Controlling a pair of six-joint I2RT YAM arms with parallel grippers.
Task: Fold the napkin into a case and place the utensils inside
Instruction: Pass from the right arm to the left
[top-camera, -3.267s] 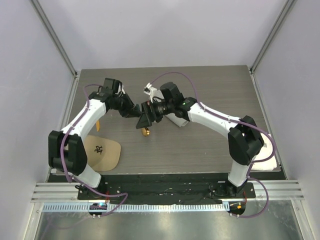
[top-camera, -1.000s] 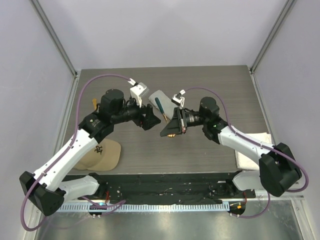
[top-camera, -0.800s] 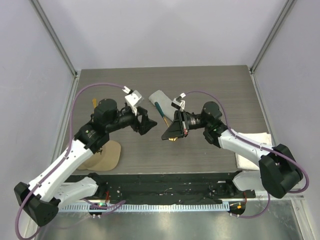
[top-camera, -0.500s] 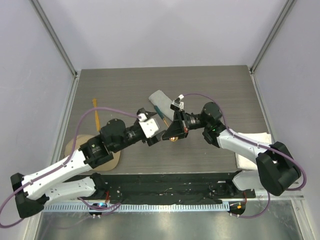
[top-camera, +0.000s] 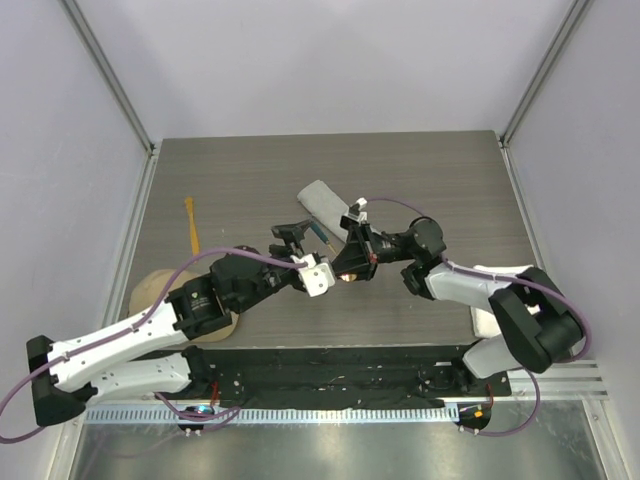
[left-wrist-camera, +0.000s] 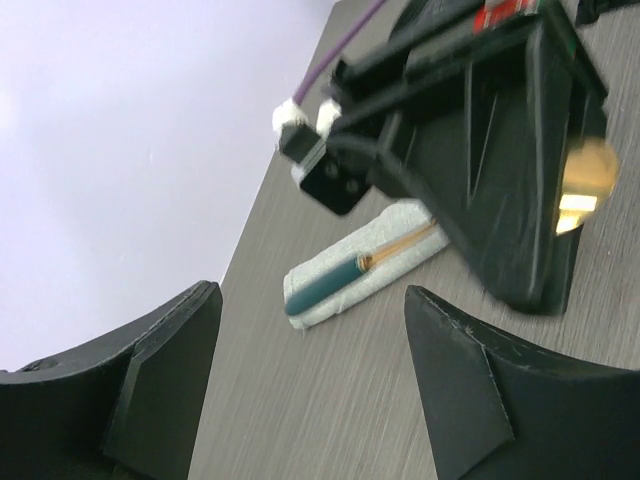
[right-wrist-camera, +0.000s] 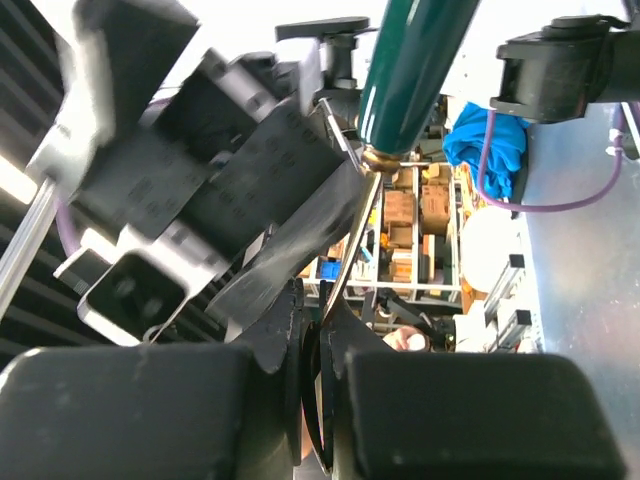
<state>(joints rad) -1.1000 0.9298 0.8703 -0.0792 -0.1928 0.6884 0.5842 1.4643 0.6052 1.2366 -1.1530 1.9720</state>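
The napkin (top-camera: 318, 200) lies folded into a narrow light grey case (left-wrist-camera: 340, 275) behind the table's middle. A utensil with a dark teal handle (left-wrist-camera: 325, 285) is held in the air above the table, its gold stem running into my right gripper (top-camera: 352, 262). That gripper (right-wrist-camera: 325, 310) is shut on the thin gold end, and the teal handle (right-wrist-camera: 415, 60) points away from the jaws. A gold tip (left-wrist-camera: 585, 170) sticks out behind its fingers. My left gripper (top-camera: 300, 245) is open and empty just left of the right one, facing the case (left-wrist-camera: 310, 330). An orange-yellow utensil (top-camera: 190, 222) lies at the left.
A tan cap (top-camera: 160, 290) sits at the near left, partly under my left arm. A white towel (top-camera: 500, 285) shows at the near right under the right arm. Frame posts and grey walls stand round the table's back and sides.
My left arm has swung up and to the right, bringing its open gripper close beside the right gripper. The right gripper has shifted slightly nearer, now shut on the utensil.
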